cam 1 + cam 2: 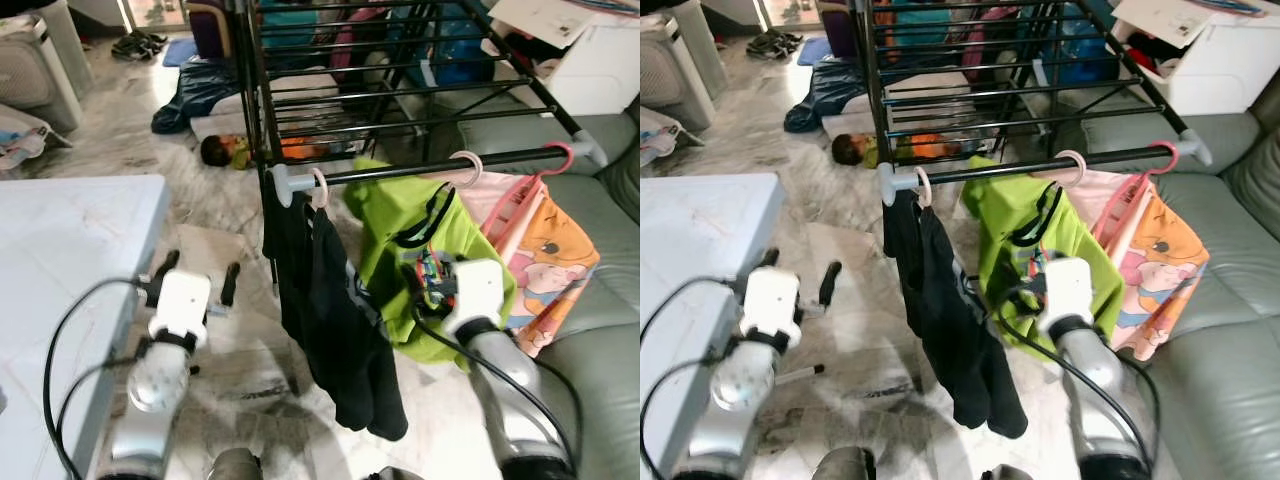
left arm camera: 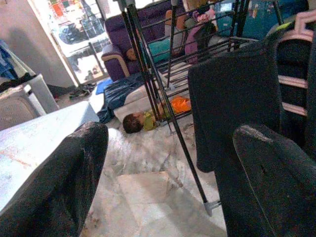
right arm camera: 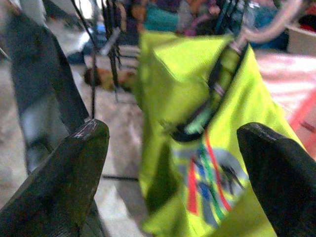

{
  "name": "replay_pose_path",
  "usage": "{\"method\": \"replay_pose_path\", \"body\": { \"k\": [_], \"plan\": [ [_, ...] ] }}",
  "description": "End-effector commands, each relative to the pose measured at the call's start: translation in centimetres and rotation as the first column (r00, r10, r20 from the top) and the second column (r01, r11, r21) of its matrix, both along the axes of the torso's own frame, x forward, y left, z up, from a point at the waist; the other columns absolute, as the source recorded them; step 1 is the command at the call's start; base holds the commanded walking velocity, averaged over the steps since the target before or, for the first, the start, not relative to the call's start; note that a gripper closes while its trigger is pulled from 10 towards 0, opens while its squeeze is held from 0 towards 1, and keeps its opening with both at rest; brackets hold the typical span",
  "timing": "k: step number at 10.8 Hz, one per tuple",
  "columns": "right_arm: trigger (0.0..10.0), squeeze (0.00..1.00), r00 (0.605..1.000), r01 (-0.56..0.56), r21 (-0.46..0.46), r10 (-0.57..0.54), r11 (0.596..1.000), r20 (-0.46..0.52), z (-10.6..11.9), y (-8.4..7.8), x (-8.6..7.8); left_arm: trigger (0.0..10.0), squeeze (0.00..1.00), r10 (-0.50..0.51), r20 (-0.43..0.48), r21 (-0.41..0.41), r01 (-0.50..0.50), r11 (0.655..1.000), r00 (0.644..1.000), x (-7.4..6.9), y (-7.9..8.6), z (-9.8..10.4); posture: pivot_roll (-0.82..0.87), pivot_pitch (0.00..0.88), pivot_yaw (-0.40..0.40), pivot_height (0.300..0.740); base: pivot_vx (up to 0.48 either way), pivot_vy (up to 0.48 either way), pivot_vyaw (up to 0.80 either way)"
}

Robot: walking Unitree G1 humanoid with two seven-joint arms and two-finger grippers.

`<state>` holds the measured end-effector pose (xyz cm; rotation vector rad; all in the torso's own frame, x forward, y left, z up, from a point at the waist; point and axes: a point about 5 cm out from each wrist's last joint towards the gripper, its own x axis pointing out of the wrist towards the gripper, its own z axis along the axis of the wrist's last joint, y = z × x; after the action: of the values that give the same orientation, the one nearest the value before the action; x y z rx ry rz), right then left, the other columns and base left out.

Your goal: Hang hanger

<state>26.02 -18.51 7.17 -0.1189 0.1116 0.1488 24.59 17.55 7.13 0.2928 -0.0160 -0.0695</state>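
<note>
Right wrist view: right gripper (image 3: 173, 163) jaws wide, empty, before a somewhat blurred green shirt (image 3: 197, 123); left gripper (image 1: 197, 275) likewise.

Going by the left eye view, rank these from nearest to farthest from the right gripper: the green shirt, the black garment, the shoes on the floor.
Measured from the right gripper:
1. Green shirt, right at the gripper, hanging on the rail.
2. Black garment, hanging to the gripper's left at the rail's end.
3. Shoes, far back on the floor, upper left.
</note>
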Motion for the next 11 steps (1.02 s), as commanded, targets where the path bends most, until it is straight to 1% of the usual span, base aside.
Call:
{"method": "replay_pose_path", "body": {
  "k": [1,2,3,4,5,6,7,8,9,10,11],
  "plan": [
    [10.0,0.0,1.0,0.019,-0.015,-0.019,1.0,-0.011,0.0,-0.1,-0.2,10.0,0.0,0.009,0.008,0.004,-0.009,1.0,1.0,-0.2,0.0,0.3,-0.03,0.0,0.002,0.74,0.0,0.0,0.0],
    [10.0,0.0,0.998,0.054,-0.128,-0.055,0.99,-0.003,-0.3,0.1,0.0,10.0,0.0,0.004,0.005,0.016,-0.005,1.0,1.0,-0.3,-0.1,0.2,-0.03,0.0,-0.002,0.74,0.0,0.0,0.0],
    [10.0,0.0,0.999,0.036,-0.124,-0.037,0.992,-0.007,-0.4,0.6,0.3,10.0,0.0,0.009,0.002,0.006,-0.009,1.0,1.0,-0.1,-0.1,0.2,-0.03,0.0,-0.001,0.74,0.0,0.0,0.0],
    [10.0,0.0,1.0,0.019,-0.037,-0.019,0.999,-0.023,-0.1,1.2,0.5,10.0,0.0,0.007,0.01,0.009,-0.007,1.0,1.0,0.4,-0.2,0.5,-0.03,0.0,-0.001,0.74,0.0,0.0,0.0],
    [10.0,0.0,1.0,0.0,-0.039,0.0,0.999,-0.014,0.1,1.3,0.5,10.0,0.0,0.008,0.009,0.01,-0.008,1.0,1.0,0.5,-0.2,0.5,-0.03,0.0,0.001,0.74,0.0,0.0,0.0],
    [10.0,0.0,0.999,0.025,-0.113,-0.022,0.993,0.023,0.5,1.2,0.6,10.0,0.0,0.003,0.008,0.009,-0.003,1.0,1.0,0.7,-0.3,0.5,-0.04,0.0,0.0,0.74,0.0,0.0,0.0],
    [10.0,0.0,1.0,-0.02,-0.14,0.022,0.99,0.014,0.4,1.2,0.5,10.0,0.0,-0.008,0.003,0.007,0.008,1.0,1.0,0.8,-0.4,0.4,-0.04,0.0,-0.001,0.74,0.0,0.0,0.0],
    [10.0,0.0,0.999,-0.019,-0.135,0.023,0.991,0.027,0.7,1.1,0.6,10.0,0.0,-0.025,-0.001,0.0,0.025,1.0,1.0,1.2,-0.7,0.4,-0.04,0.0,-0.002,0.74,0.0,0.0,0.0],
    [10.0,0.0,0.999,-0.03,-0.106,0.034,0.994,0.034,1.0,1.2,0.9,10.0,0.0,-0.028,0.002,-0.006,0.029,1.0,1.0,1.4,-0.7,0.5,-0.04,0.0,-0.002,0.74,0.0,0.0,0.0],
    [10.0,0.0,0.999,-0.024,-0.095,0.027,0.995,0.022,0.9,1.2,1.1,10.0,0.0,-0.047,-0.005,-0.011,0.047,0.999,0.999,1.5,-0.8,0.5,-0.04,0.0,-0.002,0.74,0.0,0.0,0.0],
    [10.0,0.0,1.0,-0.015,-0.08,0.016,0.997,0.013,0.9,1.2,1.3,10.0,0.0,-0.056,-0.005,-0.011,0.055,0.998,0.998,1.6,-0.8,0.5,-0.04,0.0,-0.002,0.74,0.0,0.0,-0.8]
  ]
}}
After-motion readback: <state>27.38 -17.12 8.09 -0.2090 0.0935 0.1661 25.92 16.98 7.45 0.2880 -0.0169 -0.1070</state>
